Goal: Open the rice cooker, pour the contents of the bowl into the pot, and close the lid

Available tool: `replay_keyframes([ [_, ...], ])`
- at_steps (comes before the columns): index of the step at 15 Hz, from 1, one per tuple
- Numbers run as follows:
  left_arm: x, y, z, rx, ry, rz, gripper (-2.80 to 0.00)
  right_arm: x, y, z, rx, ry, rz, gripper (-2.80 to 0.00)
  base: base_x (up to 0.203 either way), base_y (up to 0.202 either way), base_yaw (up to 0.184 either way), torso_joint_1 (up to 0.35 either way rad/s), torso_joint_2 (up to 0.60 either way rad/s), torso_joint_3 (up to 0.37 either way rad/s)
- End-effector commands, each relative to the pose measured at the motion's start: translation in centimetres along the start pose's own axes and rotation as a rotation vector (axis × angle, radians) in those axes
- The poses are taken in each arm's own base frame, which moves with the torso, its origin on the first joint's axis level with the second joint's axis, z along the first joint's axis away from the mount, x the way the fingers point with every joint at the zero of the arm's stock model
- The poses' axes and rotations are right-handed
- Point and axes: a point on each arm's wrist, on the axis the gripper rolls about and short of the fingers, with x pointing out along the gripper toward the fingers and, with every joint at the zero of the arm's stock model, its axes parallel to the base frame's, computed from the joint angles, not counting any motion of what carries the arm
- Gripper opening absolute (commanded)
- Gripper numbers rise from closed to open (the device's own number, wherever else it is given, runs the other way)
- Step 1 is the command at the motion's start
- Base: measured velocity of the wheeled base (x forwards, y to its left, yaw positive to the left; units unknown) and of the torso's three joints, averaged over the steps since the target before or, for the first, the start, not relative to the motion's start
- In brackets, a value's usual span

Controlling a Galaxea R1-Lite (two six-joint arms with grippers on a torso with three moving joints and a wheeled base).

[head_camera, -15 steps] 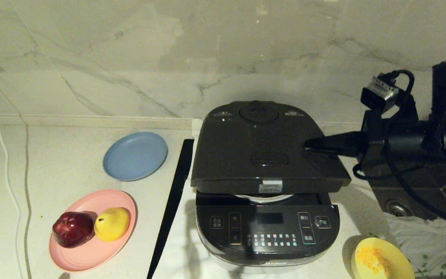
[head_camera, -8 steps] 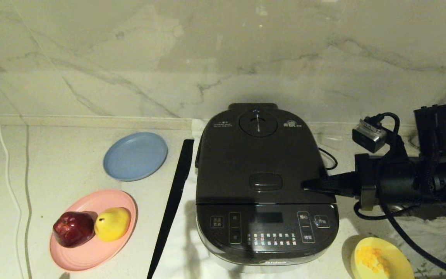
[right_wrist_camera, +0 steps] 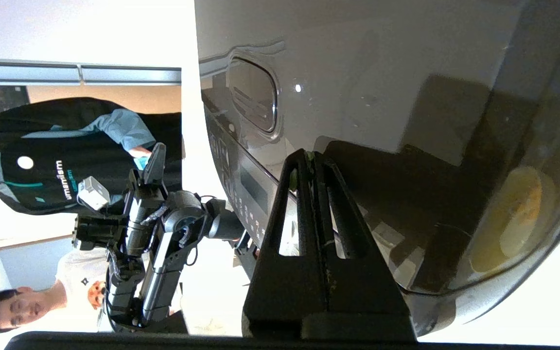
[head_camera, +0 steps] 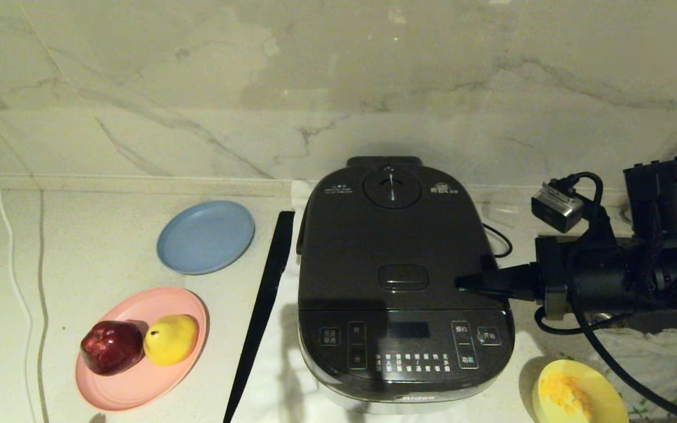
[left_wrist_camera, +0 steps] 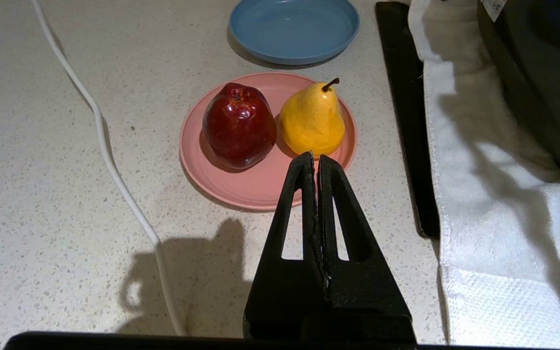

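Note:
The dark rice cooker point(head_camera: 403, 346) stands mid-counter with its lid point(head_camera: 391, 235) fully down, so the pot is hidden. My right gripper point(head_camera: 461, 283) is shut and empty, its tip touching the lid just right of the oval release button point(head_camera: 403, 276). The right wrist view shows that gripper point(right_wrist_camera: 312, 154) against the glossy lid point(right_wrist_camera: 382, 73). The pale yellow bowl point(head_camera: 609, 395) sits at the front right with yellow kernels point(head_camera: 562, 390) in it. My left gripper point(left_wrist_camera: 316, 156) hangs shut and empty over the counter near the pink plate.
A pink plate point(head_camera: 138, 382) carrying a red apple point(head_camera: 110, 346) and a yellow pear point(head_camera: 169, 339) lies front left, with a blue plate point(head_camera: 205, 236) behind it. A black strip point(head_camera: 262, 305) runs along the cooker's left. A white towel point(head_camera: 656, 358) lies at the right.
The lid has dropped from partly raised to fully closed. My right gripper came down with it and now rests on the lid beside the release button.

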Motion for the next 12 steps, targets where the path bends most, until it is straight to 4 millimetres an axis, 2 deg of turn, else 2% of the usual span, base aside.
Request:
replay_keyframes([
  [1, 0.1, 0.0, -0.2, 0.001, 0.008, 0.0, -2.8, -2.2, 2.5, 0.2, -0.056, -0.06, 0.045, -2.8, 0.0, 0.0, 0.0, 0.0, 0.0, 0.0],
  [4, 0.1, 0.0, -0.2, 0.001, 0.008, 0.0, -2.8, -5.4, 6.0, -0.1, -0.085, -0.133, -0.019, -2.8, 0.0, 0.0, 0.0, 0.0, 0.0, 0.0],
  [7, 0.1, 0.0, -0.2, 0.001, 0.008, -0.001, -2.8, -7.3, 8.5, -2.0, -0.152, -0.123, -0.092, -2.8, 0.0, 0.0, 0.0, 0.0, 0.0, 0.0],
  [10, 0.1, 0.0, -0.2, 0.001, 0.008, -0.001, -2.8, -6.5, 8.9, -4.3, -0.196, -0.04, -0.203, -2.8, 0.0, 0.0, 0.0, 0.0, 0.0, 0.0],
  [12, 0.1, 0.0, -0.2, 0.001, 0.008, 0.0, -2.8, -5.2, 8.0, -5.6, -0.203, 0.01, -0.275, -2.8, 0.0, 0.0, 0.0, 0.0, 0.0, 0.0],
])
